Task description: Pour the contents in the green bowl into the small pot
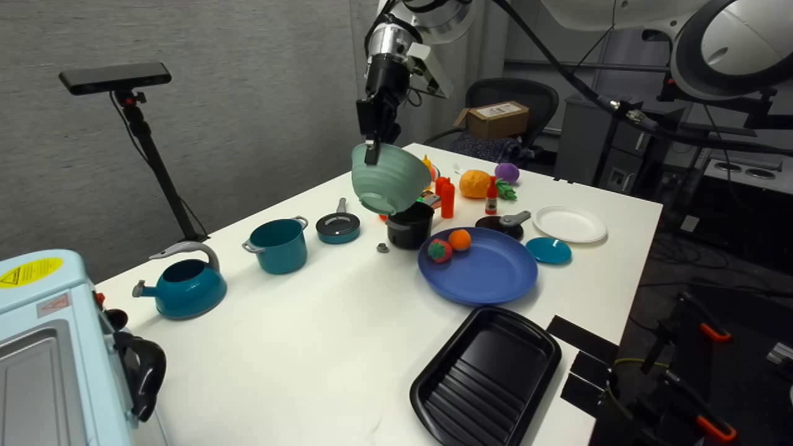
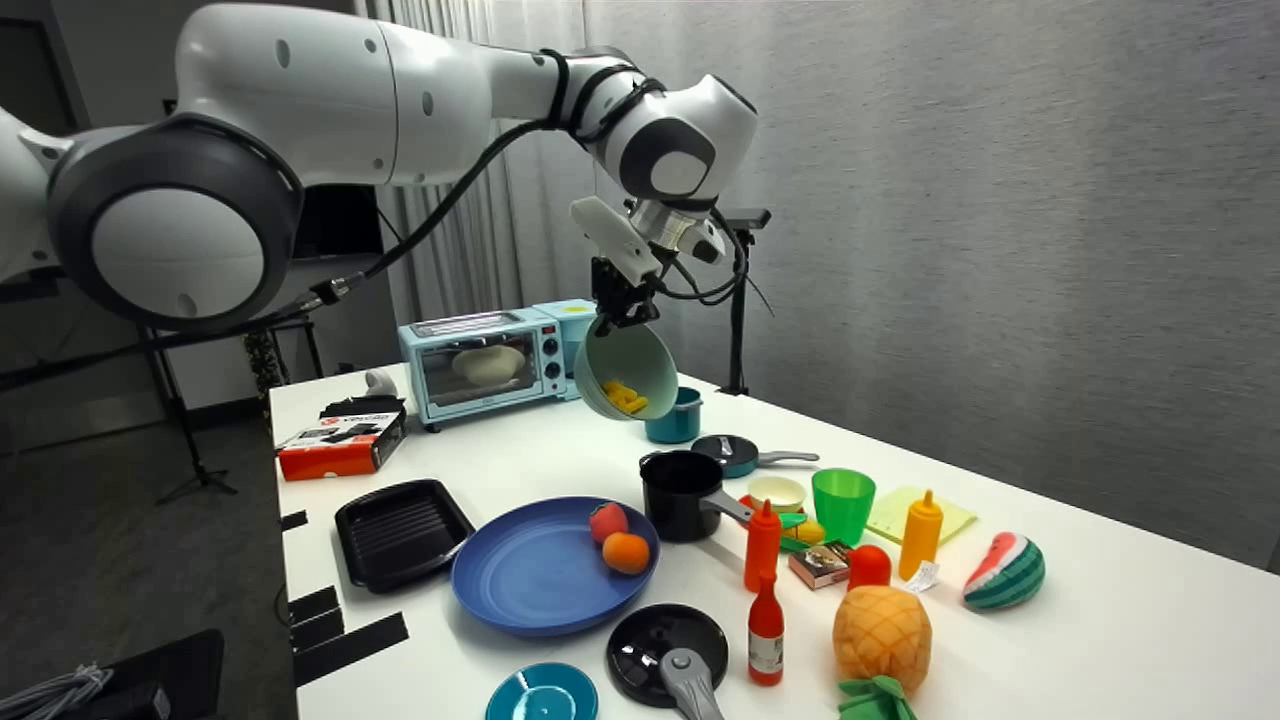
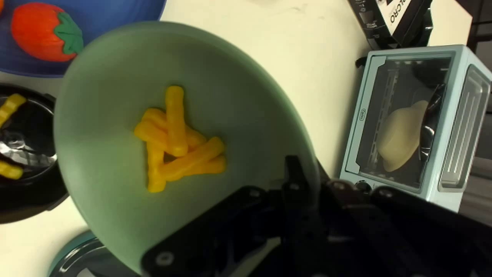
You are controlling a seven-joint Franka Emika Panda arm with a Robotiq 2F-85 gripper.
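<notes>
The pale green bowl (image 1: 393,179) hangs tilted above the table in both exterior views (image 2: 645,355) and fills much of the wrist view (image 3: 111,88). My gripper (image 3: 309,173) is shut on its rim, one finger inside and one outside; the gripper also shows in both exterior views (image 1: 372,148) (image 2: 607,322). The contents, a heap of yellow pieces (image 3: 177,134), lie inside the bowl and show in an exterior view (image 2: 624,397). The small black pot (image 1: 409,232) stands close below the bowl's open side; it also shows in an exterior view (image 2: 680,500). The wrist view shows yellow pieces inside this pot (image 3: 27,196).
A blue plate (image 1: 489,272) with a strawberry (image 1: 439,250) and an orange (image 1: 460,240) is beside the black pot. A teal pot (image 1: 280,248), teal pan (image 1: 338,228) and kettle (image 1: 189,288) stand nearby. Red bottles (image 2: 764,548) and a toaster oven (image 2: 485,365) stand on the table.
</notes>
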